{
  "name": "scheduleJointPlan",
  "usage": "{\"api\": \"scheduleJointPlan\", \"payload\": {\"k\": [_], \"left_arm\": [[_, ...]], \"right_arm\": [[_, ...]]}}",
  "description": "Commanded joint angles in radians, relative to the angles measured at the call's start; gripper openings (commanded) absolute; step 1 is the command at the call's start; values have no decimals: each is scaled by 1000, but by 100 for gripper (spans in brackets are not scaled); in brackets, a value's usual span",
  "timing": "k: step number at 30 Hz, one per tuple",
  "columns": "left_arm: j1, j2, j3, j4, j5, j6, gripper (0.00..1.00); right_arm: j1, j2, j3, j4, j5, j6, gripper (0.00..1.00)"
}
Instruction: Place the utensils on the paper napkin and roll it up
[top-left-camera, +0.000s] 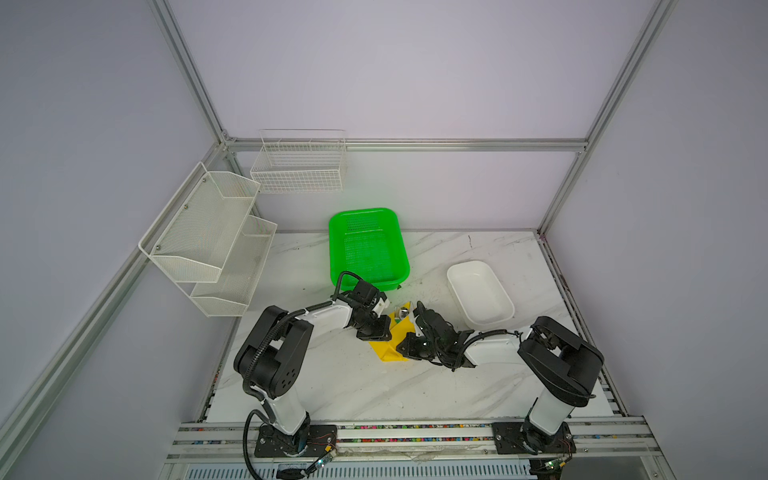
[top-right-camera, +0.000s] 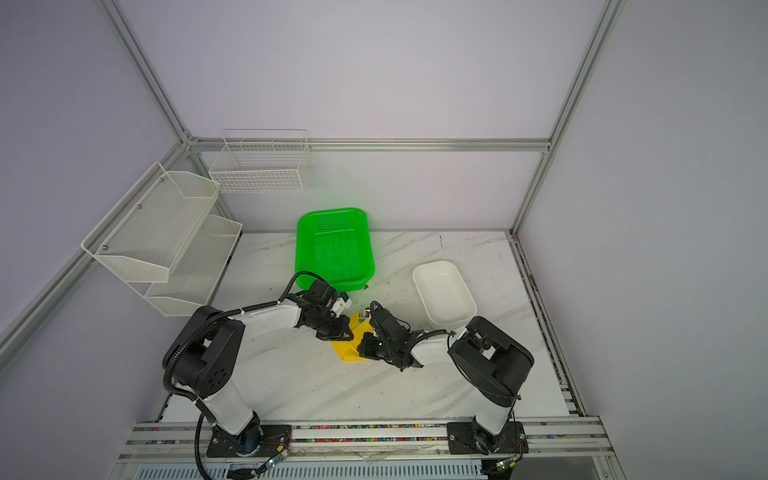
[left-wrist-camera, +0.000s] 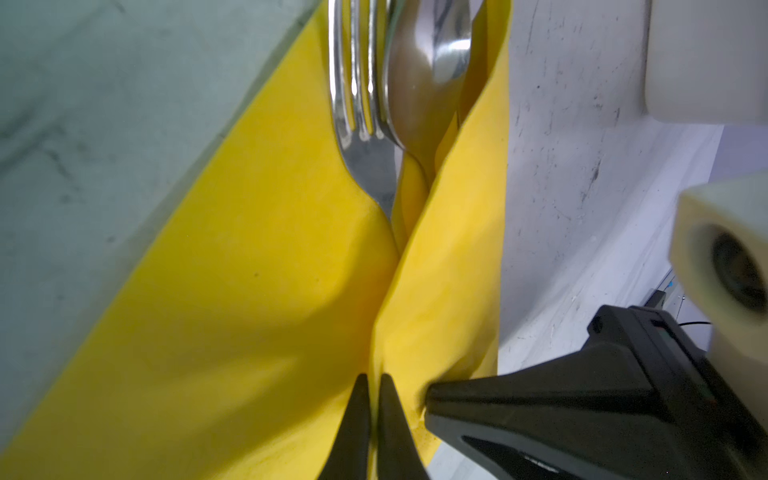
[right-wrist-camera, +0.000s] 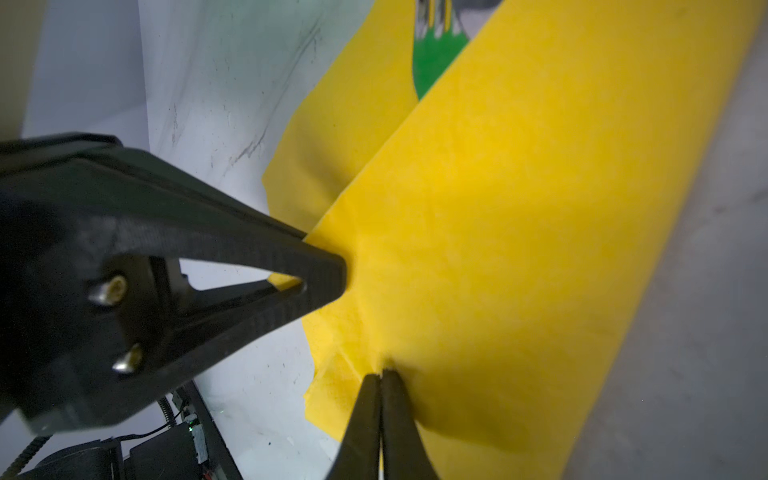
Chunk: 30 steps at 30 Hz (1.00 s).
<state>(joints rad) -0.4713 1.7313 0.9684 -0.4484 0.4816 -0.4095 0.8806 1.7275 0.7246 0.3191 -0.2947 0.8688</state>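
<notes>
In both top views we find the napkin (top-left-camera: 388, 348) partly folded on the table (top-left-camera: 353, 386), in front of the green basket (top-left-camera: 365, 249) and near the white tray (top-left-camera: 478, 291). The left gripper (top-left-camera: 376, 332) and right gripper (top-left-camera: 409, 345) meet over it from either side. The utensils (top-left-camera: 402, 312) show their heads at its far end, toward the basket. In the left wrist view we note the fork (left-wrist-camera: 361, 124) and spoon (left-wrist-camera: 419, 83) side by side on the flat napkin layer along the edge of a single folded flap, their handles running under the paper. The left gripper's jaws stand almost pressed together, a fold of napkin in the slit. In the right wrist view the right gripper's jaws are pressed together, pinching a puckered bit of napkin. The left gripper's tip touches the folded edge just beside.
</notes>
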Motion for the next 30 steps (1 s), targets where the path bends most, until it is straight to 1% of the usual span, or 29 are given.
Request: {"api": "scheduleJointPlan", "payload": {"k": [1,2,3,4,5,7,9,10,13,19,23,26,30], "left_arm": [[7,-55,-1,0,-28,-2,23],[7,-69,1,-10,-46,3,26],[9,-88,1,-20,-72,1,33],[10,-110,-4,-25,-100,-3,37],[14,-130,-10,-26,-122,-9,39],[26,-169,-27,-40,-174,-30,46],[46,-197,-51,-46,-204,-45,47],[61,-209,-67,-47,-215,-57,50],[104,-242,-125,-35,-215,-77,53],[162,-245,-192,7,-175,-83,55],[166,-225,-202,65,-142,-103,55],[166,-198,-195,72,-143,-103,55],[162,-169,-200,95,-120,-104,51]], "right_arm": [[1,21,-32,-14,20,16,9],[1,20,-32,-16,19,16,9],[1,18,-31,-23,19,12,9],[1,18,-29,-26,17,9,8],[1,19,-27,-26,15,6,9],[1,23,-23,-25,10,4,8],[1,28,-15,-32,8,1,9],[1,30,-12,-36,9,-1,9],[1,29,-7,-43,8,-3,9],[1,20,-2,-58,9,-12,9],[1,18,-7,-45,9,-12,8],[1,20,-8,-43,7,-12,9],[0,21,-10,-37,7,-10,9]]}}
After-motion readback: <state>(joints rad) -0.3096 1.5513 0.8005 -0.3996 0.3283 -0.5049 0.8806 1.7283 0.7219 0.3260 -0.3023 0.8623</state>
